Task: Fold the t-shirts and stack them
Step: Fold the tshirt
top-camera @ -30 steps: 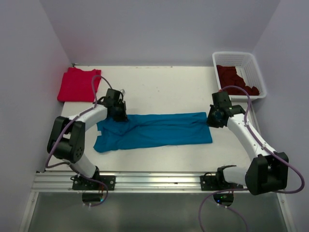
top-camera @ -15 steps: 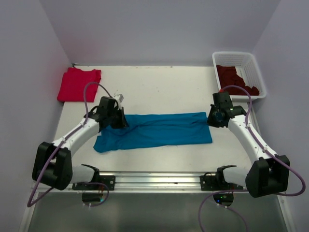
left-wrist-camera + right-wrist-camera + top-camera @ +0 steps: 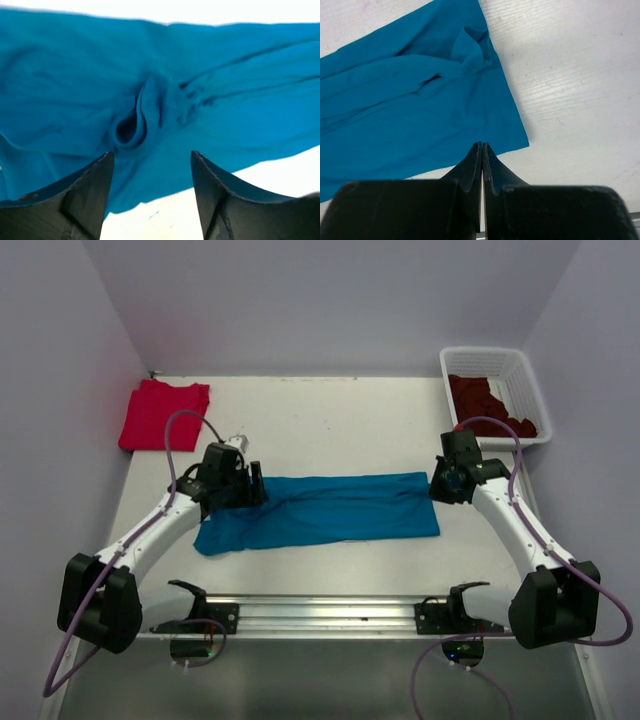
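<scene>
Now I see my left gripper (image 3: 151, 154), fingers spread, above a bunched fold of the teal shirt (image 3: 225, 75); my right gripper (image 3: 481, 146) sits fingers pressed together at its opposite edge.

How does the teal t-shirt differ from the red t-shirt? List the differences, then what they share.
The teal t-shirt lies stretched in a long, wrinkled band across the middle of the table; the red t-shirt sits folded compactly at the far left corner. The left claw, open, and the right claw, shut, stand at the teal t-shirt's ends; no claw is near the red t-shirt. Both lie flat on the table.
</scene>
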Tool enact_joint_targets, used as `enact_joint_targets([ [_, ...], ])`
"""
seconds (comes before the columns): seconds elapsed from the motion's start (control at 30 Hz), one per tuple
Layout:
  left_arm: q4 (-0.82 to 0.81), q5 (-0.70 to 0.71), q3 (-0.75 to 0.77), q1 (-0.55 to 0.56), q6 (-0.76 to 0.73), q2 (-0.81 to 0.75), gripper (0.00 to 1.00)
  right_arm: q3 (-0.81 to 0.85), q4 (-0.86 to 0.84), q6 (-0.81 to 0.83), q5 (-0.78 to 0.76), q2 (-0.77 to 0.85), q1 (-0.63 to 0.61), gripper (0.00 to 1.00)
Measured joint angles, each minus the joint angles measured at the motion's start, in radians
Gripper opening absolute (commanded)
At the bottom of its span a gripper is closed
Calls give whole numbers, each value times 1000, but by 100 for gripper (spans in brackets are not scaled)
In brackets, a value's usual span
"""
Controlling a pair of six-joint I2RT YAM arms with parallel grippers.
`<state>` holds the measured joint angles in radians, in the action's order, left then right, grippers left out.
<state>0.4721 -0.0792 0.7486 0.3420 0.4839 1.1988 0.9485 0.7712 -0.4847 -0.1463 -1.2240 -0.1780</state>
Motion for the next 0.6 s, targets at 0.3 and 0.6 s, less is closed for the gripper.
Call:
enact_joint_targets([
  [0.3,-33,70,84,0,-31,160,62,0,1,7,-3,0,0,0],
  [0.6,-19,27,82,0,-27,212,10,0,3,8,-18,0,0,0],
])
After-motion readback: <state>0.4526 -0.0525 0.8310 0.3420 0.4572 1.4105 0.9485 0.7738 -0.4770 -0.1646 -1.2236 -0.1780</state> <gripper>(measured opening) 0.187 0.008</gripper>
